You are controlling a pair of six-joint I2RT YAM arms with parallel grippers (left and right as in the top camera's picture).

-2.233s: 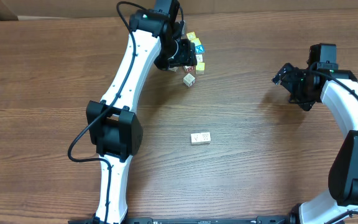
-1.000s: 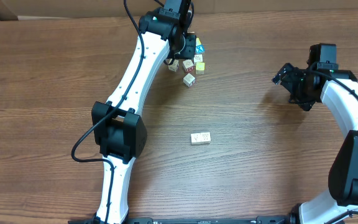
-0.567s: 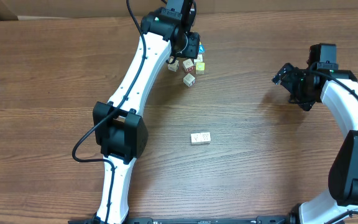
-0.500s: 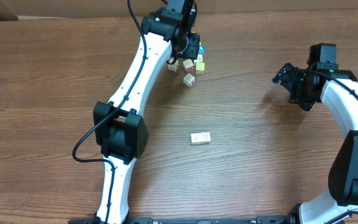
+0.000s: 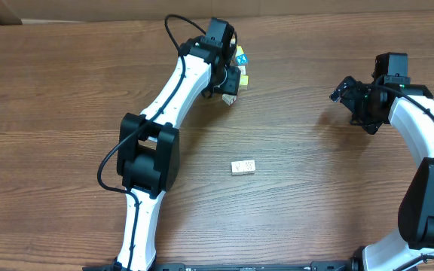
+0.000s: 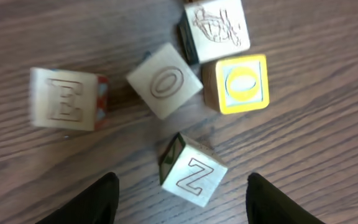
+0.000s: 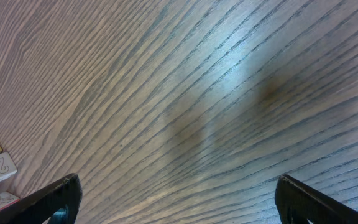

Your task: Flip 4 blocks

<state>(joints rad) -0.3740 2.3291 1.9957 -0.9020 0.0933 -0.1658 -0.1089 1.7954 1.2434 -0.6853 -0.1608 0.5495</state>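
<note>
The blocks cluster at the table's (image 5: 66, 90) far side. They are pale cream cubes with outlined letters: E block (image 6: 64, 107) with a red side, O block (image 6: 165, 88), Z block (image 6: 194, 173) turned cornerwise. My left gripper (image 6: 182, 190) hovers at Z, fingers apart, gripping nothing. My right gripper (image 7: 178, 186) is spread wide over bare wood.

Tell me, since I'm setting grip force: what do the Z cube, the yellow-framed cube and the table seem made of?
The Z cube looks like pale bare wood, matte, with faint grain and a thinly outlined letter. The yellow-framed cube seems the same wood with a painted border. The table shows brown wood grain with a soft sheen; possibly laminate.
</note>
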